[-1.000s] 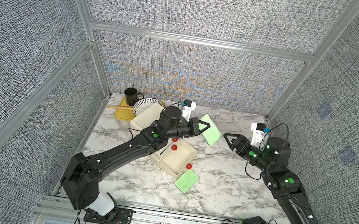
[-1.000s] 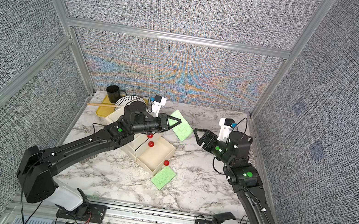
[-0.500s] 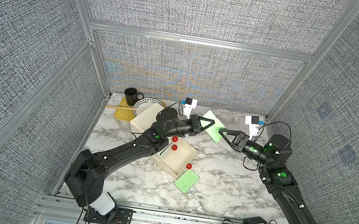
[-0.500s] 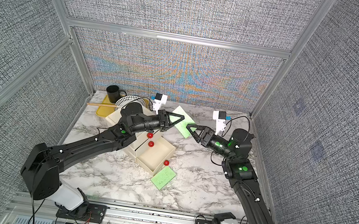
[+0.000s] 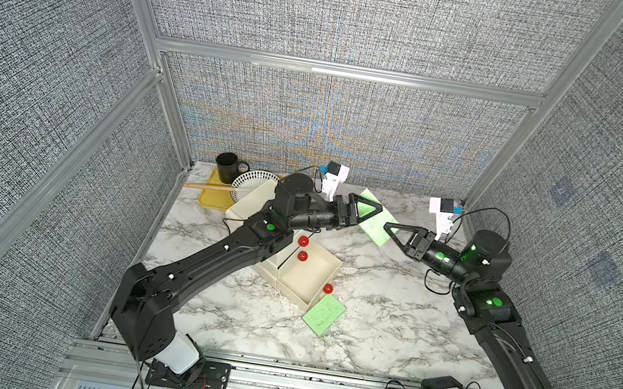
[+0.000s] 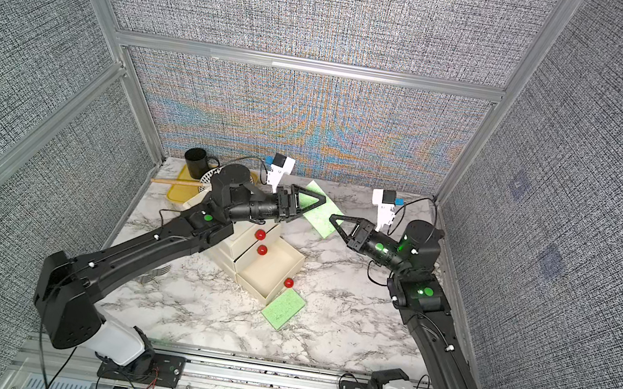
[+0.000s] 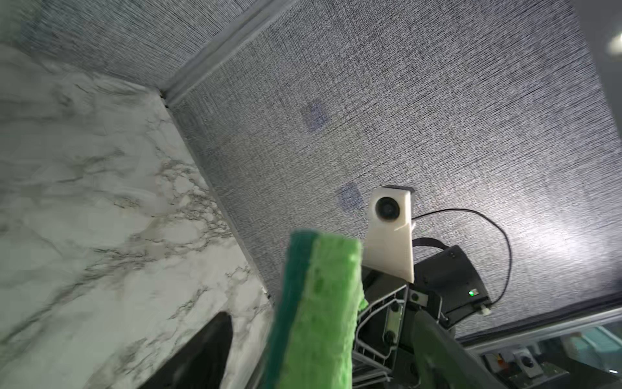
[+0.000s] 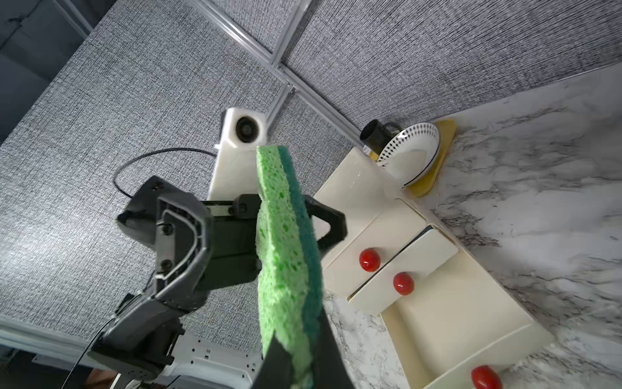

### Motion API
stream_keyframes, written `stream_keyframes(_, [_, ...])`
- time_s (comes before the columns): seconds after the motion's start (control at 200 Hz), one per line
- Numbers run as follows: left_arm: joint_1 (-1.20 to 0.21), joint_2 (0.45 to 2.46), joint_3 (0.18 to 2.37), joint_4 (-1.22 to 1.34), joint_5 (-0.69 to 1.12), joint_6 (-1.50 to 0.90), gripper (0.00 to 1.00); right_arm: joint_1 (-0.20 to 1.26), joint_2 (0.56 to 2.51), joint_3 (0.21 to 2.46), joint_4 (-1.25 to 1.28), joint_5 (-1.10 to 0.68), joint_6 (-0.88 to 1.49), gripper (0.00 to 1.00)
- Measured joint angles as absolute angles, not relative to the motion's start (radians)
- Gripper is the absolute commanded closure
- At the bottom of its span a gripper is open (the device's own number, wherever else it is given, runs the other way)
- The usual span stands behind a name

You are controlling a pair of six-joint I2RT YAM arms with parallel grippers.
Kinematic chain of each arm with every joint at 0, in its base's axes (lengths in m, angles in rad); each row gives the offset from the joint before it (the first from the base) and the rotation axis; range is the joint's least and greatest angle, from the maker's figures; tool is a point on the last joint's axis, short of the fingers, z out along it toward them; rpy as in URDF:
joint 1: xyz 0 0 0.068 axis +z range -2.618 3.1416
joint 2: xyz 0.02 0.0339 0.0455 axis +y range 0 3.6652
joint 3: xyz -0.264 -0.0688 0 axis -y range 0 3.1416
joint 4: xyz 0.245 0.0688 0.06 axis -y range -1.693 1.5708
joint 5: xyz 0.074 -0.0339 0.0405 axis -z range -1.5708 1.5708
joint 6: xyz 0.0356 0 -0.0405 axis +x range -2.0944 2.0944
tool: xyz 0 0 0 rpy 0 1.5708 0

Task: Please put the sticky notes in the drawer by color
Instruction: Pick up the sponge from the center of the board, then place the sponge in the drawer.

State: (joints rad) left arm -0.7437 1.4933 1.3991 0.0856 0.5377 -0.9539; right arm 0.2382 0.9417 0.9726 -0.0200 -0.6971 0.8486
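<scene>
A green sponge with a darker green backing, was held on edge in the air over the far middle of the marble table, just right of the drawer cabinet and clear of the surface. Its right-hand end was clamped by the right gripper, whose jaws were closed tight on it. Its other end was flanked by the left gripper, whose jaws were spread. In the right wrist view the left gripper's fingers were seen standing off either face of the pad, with a gap on each side, so nothing was gripped by them. A second green sponge was laid flat on the marble, just beside the near right corner of the bottom drawer. That drawer was pulled well out of the cream cabinet towards the near right. The middle drawer was seen drawn out only slightly, and the top one was shut. A round red knob was fitted to each front. At the far left corner, behind the cabinet, a black mug and a patterned white plate were set on a yellow tray, across which a wooden stick was laid.
</scene>
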Motion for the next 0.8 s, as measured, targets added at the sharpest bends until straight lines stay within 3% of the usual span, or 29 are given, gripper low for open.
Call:
stream_keyframes(0.18, [-0.743,1.383,1.488,-0.312,0.216,-0.639,0.14,0.230,0.899,0.976,-0.239,-0.551,0.787,1.00])
stream_keyframes(0.34, [-0.740,1.313,1.449,-0.506,-0.002,-0.486,0.13,0.231,0.927,0.943,-0.377,-0.495,0.769,1.00])
stream_keyframes(0.526, [-0.740,1.267,1.383,-0.575,-0.109,-0.418,0.13,0.277,1.023,0.885,-0.449,-0.504,0.792,1.00])
stream_keyframes(0.801, [-0.740,1.240,1.337,-0.573,-0.157,-0.384,0.13,0.463,1.235,0.911,-0.431,-0.496,0.859,1.00])
